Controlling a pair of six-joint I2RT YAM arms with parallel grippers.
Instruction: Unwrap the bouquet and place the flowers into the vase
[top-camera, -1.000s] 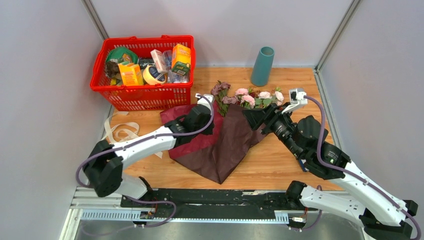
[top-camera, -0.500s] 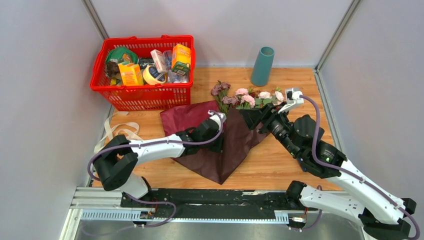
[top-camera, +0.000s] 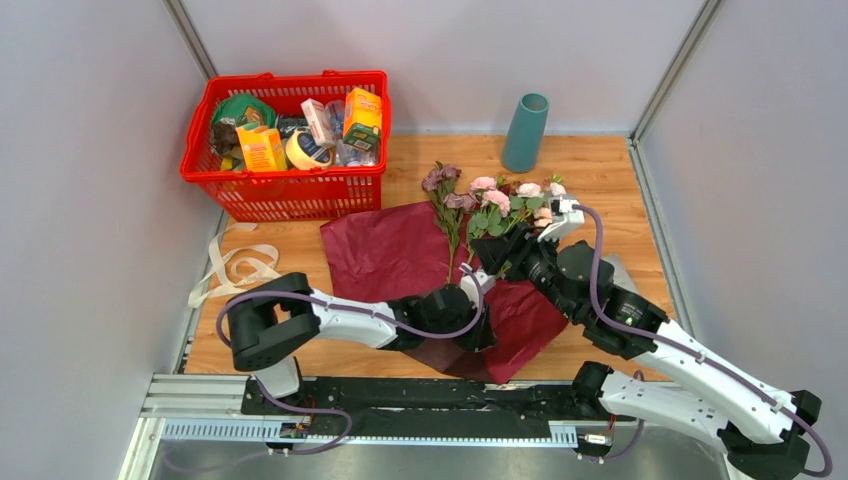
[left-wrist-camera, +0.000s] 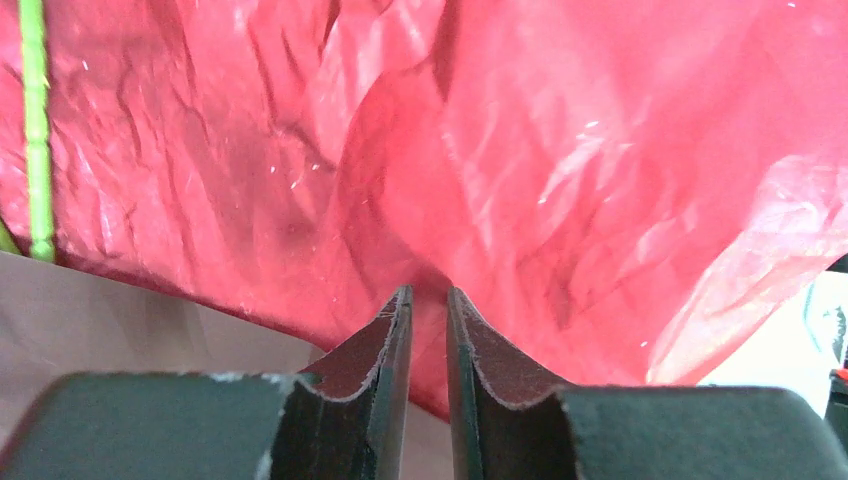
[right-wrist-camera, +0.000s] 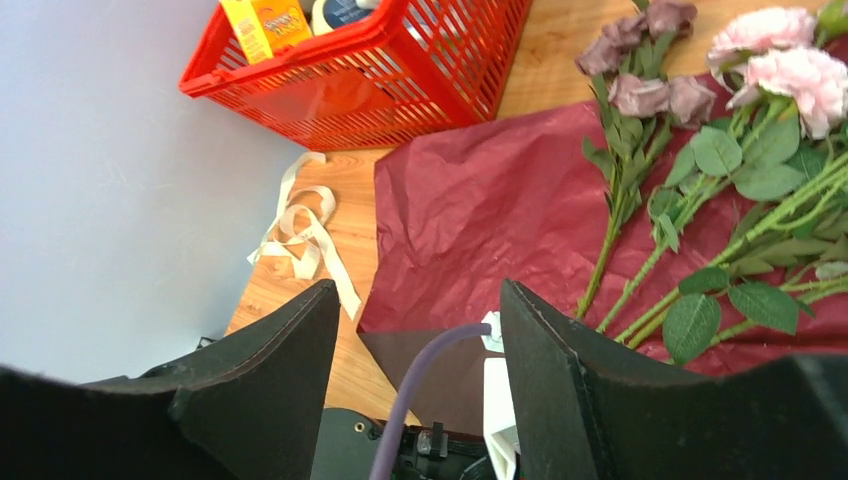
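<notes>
Since a second ago the left arm has swept from the middle of the sheet to its near right corner, dragging the folded flap open, and the right arm has drawn in toward the blooms. The left gripper (left-wrist-camera: 428, 296) has its jaws almost together, pinching a fold of the burgundy paper (top-camera: 390, 250). The right gripper (right-wrist-camera: 420, 300) stands wide apart, holding nothing, poised above the sheet near the stems. The flowers (top-camera: 500, 205) lie loose on the far right part of the paper, heads toward the back wall, with the mauve ones leftmost. The teal vase (top-camera: 525, 132) stands upright behind them, apart from them. A cream ribbon (top-camera: 240, 265) lies loose on the wooden table (top-camera: 600, 170), left of the sheet. Plain grey walls close in three sides. A red basket (top-camera: 290, 190) of groceries sits at the far left; the print on its orange box (top-camera: 262, 148) is too small to read.
</notes>
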